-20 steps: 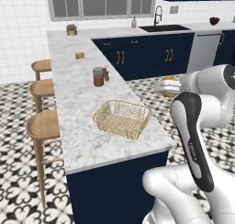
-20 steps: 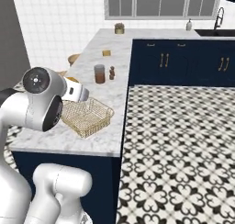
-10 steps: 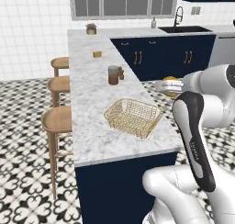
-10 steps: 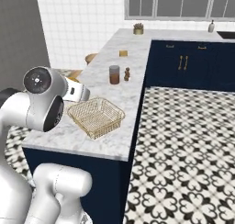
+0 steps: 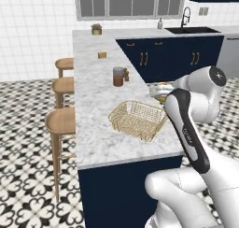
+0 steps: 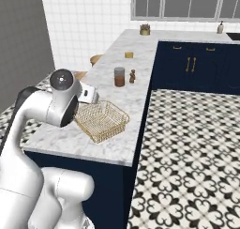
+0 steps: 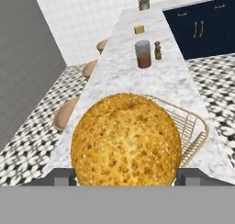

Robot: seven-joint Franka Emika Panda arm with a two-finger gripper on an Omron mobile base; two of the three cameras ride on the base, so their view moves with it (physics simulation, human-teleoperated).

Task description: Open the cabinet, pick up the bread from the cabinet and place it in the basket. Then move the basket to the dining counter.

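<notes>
Bread (image 7: 126, 140) in the hand (image 7: 126, 176) hides half the basket (image 7: 195, 126)

A home kitchen: a long marble dining counter (image 5: 93, 105) on a navy base, round wooden stools (image 5: 60, 122) along its left side, a sink with faucet (image 5: 186, 17) beyond its far end, beneath a window (image 5: 130, 3), patterned floor tiles around it.

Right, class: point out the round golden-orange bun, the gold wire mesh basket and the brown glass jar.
round golden-orange bun (image 7: 126, 140), hand view, crust centre
gold wire mesh basket (image 5: 136, 119), left base view, mesh floor
brown glass jar (image 6: 119, 77), right base view, body
</notes>
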